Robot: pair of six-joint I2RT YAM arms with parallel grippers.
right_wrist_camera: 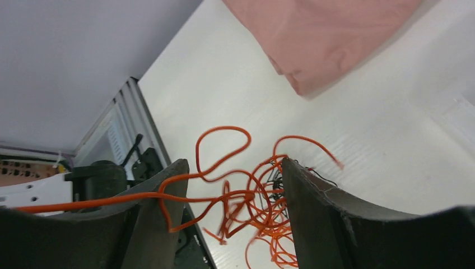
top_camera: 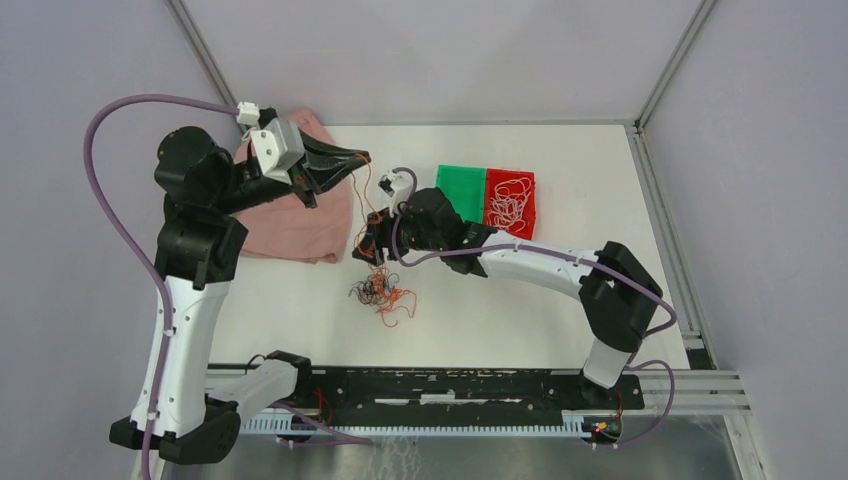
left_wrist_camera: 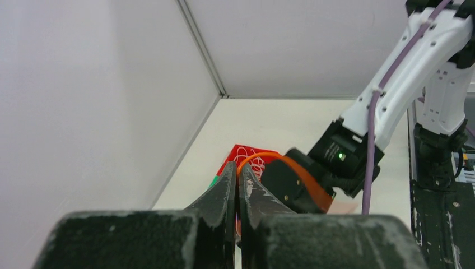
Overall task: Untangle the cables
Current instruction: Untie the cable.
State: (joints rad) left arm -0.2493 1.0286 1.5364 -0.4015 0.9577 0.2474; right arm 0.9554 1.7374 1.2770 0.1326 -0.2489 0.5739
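A clump of thin orange-red and black wiry cables [top_camera: 380,291] lies near the middle of the white tabletop [top_camera: 520,300], a little toward the near edge. One orange-red strand [left_wrist_camera: 265,155] rises out of it to the left gripper [top_camera: 360,158], which is clenched on that strand and holds it up over the edge of the folded pink cloth [top_camera: 298,222] at the far left corner.

The right gripper [right_wrist_camera: 232,182] hangs just above the clump. Its jaws stand apart and grasp nothing, with several orange loops lying loose between them and one taut length running across the outside of one finger [right_wrist_camera: 168,193].

Toward the far right corner, a red plastic tray [top_camera: 531,205] holding curly white wiry cables [top_camera: 508,200] sits against a green plastic tray [top_camera: 460,190].

The main risk looks to be tightening rather than loosening. If the left arm pulls while the strand is hooked on the right finger, the knot could cinch or the whole clump could lift as one. If the right jaws close on several loops at once, they would pin the tangle together. The thin strand could also slip out of the left pinch.
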